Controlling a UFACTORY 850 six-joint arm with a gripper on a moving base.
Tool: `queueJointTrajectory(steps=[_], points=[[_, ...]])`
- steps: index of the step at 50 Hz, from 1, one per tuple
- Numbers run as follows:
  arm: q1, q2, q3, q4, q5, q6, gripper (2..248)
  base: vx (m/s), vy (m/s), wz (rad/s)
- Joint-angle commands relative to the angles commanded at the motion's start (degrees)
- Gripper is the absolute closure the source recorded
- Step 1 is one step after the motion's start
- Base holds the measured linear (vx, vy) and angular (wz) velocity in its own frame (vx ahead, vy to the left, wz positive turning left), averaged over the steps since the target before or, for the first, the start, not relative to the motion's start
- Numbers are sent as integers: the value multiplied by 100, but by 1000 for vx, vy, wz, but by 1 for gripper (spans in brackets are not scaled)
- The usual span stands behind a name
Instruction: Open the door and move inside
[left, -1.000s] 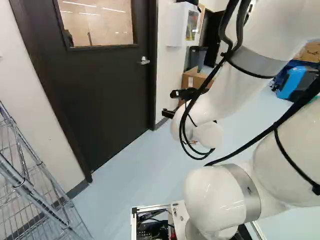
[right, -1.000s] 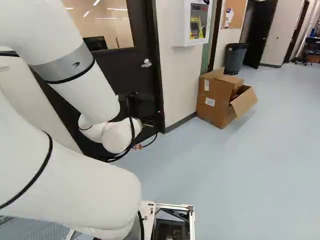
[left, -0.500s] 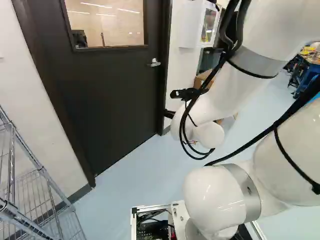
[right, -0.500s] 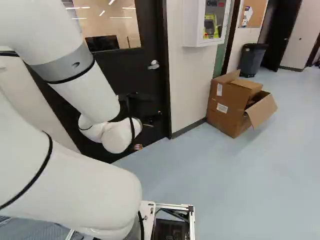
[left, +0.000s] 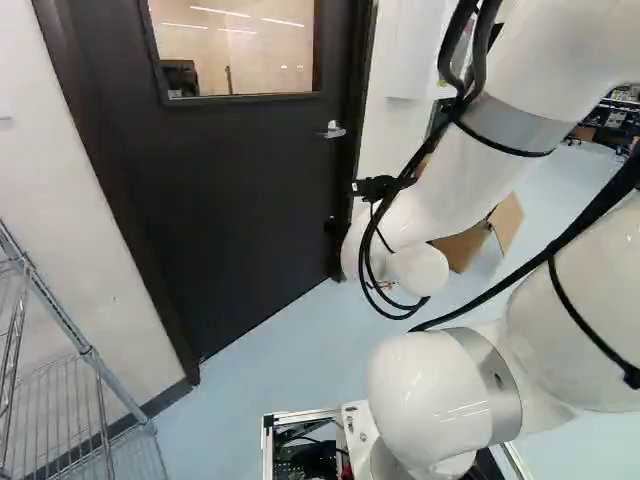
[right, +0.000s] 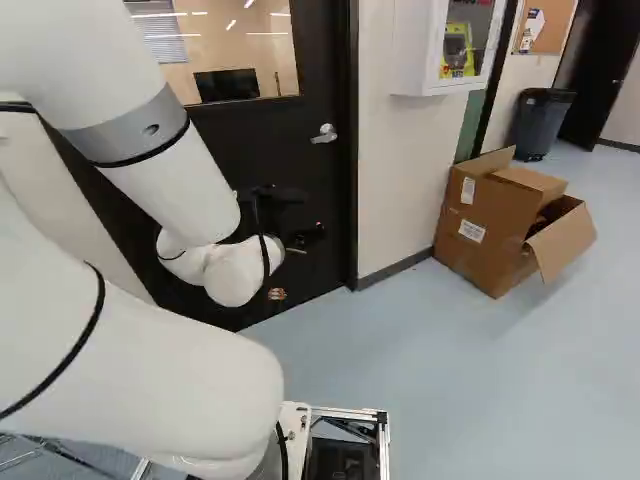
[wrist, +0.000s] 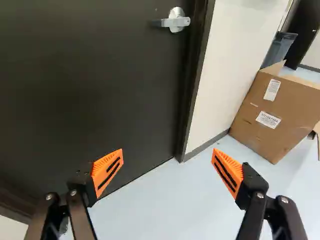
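Nearest us, we are holding the gripper (wrist: 167, 156) with its orange pads (wrist: 107, 171) wide apart, nothing between them. Ahead, we are facing the closed door (left: 230, 190), a broad dark slab with a window (left: 235, 48); we are expecting it to swing heavy and stiff, perhaps against a closer. Its metal lever handle (wrist: 172, 22) is sitting beside the frame (wrist: 199, 75), beyond our fingers and higher up the door. We are judging it rigid, smooth, a little slippery and sprung, so we are favouring a hold near its free end, away from the frame, for easier turning. Which way the door opens, we are not managing to tell. Beyond the frame, a cardboard box (right: 500, 225) is standing by the wall.
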Motion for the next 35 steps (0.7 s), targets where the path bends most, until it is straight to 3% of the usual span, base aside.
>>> queueJointTrajectory(steps=[35], points=[[0,0,0,0,0,0,3,167,4,2]])
